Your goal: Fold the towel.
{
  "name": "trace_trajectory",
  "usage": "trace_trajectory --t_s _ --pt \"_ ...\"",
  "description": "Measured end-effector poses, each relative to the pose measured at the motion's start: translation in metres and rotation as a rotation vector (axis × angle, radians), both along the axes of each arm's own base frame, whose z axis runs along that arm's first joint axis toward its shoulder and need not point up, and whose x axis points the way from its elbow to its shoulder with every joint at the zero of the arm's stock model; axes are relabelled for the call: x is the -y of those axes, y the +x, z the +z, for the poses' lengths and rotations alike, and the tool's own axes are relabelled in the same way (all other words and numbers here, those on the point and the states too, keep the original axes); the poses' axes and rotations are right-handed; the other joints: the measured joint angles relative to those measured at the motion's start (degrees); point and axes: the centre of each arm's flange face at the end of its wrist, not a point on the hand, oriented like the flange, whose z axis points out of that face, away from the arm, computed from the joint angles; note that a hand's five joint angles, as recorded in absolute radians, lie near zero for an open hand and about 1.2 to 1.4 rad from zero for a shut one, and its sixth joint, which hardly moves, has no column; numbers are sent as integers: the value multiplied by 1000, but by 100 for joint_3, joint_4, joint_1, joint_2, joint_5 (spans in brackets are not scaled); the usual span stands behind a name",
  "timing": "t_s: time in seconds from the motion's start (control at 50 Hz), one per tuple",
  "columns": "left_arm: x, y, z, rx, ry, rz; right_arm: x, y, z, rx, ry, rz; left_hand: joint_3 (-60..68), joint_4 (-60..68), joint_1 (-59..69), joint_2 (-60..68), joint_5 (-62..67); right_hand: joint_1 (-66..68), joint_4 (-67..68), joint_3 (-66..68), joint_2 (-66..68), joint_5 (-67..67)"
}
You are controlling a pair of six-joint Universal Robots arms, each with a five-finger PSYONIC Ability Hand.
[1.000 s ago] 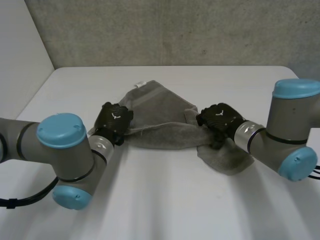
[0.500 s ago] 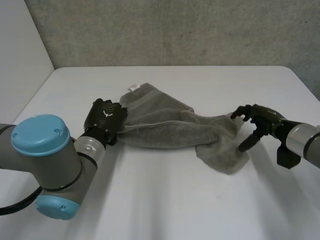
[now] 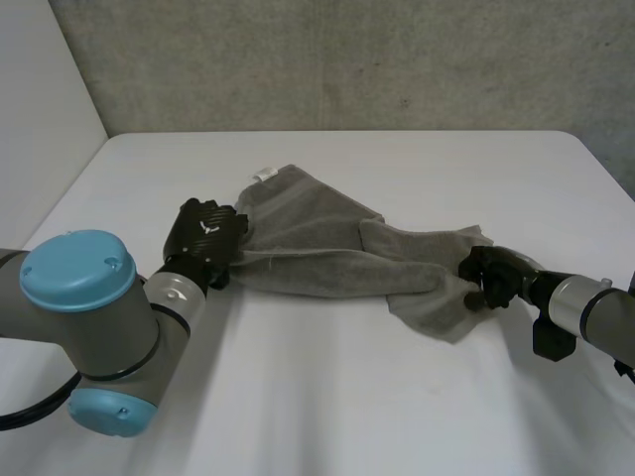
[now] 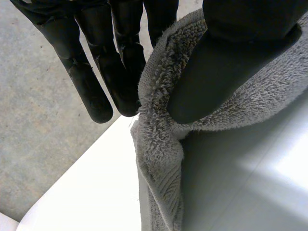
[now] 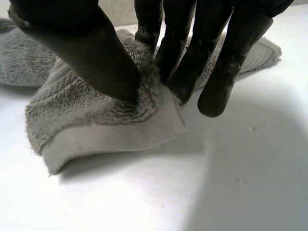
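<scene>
A grey towel (image 3: 317, 248) lies crumpled and stretched sideways across the middle of the white table (image 3: 327, 397), with a small white tag at its far corner. My left hand (image 3: 203, 236) is at the towel's left edge. In the left wrist view that edge (image 4: 163, 144) passes behind the thumb (image 4: 216, 72) and is pinched against the fingers (image 4: 91, 91). My right hand (image 3: 488, 276) is at the towel's right end. There the thumb (image 5: 96, 53) and fingers (image 5: 226, 72) pinch a hemmed corner (image 5: 96, 120) that rests on the table.
A grey wall runs behind the table's far edge (image 3: 337, 132). The table's left edge (image 3: 69, 188) slants close to my left arm. Bare tabletop lies in front of the towel and beyond its far side.
My right hand left the towel's middle, swung out to the right with fingers spread, then closed on the towel's right end. My left hand shifted slightly left, still holding its edge.
</scene>
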Motion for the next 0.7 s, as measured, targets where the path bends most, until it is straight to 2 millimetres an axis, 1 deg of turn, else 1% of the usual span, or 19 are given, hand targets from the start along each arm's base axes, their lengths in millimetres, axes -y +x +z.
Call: trace_trajectory --t_s 0.04,0.1,0.14,0.2,0.24,0.26,0.28,0.3,0.34,0.4,0.52,0.7 --pt "1 1 0 -1 -3 3 2 -1 3 1 -16 -4 0 0 0 0 0 55 146 122 30 87" --pt "2 2 0 -3 -7 8 4 -4 12 5 -55 -14 0 0 0 0 0 55 150 124 31 87" --pt "4 3 -1 -5 -10 12 7 -9 24 8 -101 -31 0 0 0 0 0 55 150 124 33 87" --pt "5 4 -1 -5 -11 16 10 -17 36 9 -154 -52 0 0 0 0 0 56 150 124 43 87" --pt "6 5 -2 -5 -10 19 13 -26 49 6 -212 -76 -271 -304 0 -248 0 56 150 164 115 87" --pt "6 6 -3 -4 -8 20 14 -29 54 4 -237 -86 -729 -754 -507 -808 -329 56 150 179 123 87" --pt "6 6 -4 -3 -6 21 15 -33 60 1 -264 -95 -1626 -1658 -1334 -1621 -1324 56 150 188 123 88" --pt "6 6 -5 -2 -5 21 15 -35 62 -1 -276 -99 -1938 -1972 -1735 -1933 -1653 56 150 189 123 90" --pt "7 6 -6 -1 -2 21 15 -39 71 -11 -319 -110 -3215 -3246 -2970 -3250 -2929 56 150 189 123 109" --pt "7 7 -7 0 2 20 15 -41 80 -27 -361 -112 -3816 -3828 -3530 -3801 -3520 56 150 189 123 127" --pt "10 8 -10 4 7 23 12 -40 87 -77 -414 -90 -3987 -4015 -3711 -3979 -3709 56 150 190 123 135" --pt "19 15 -13 5 14 28 10 -38 86 -171 -460 -46 -3954 -3984 -3676 -3932 -3626 56 150 202 123 136"
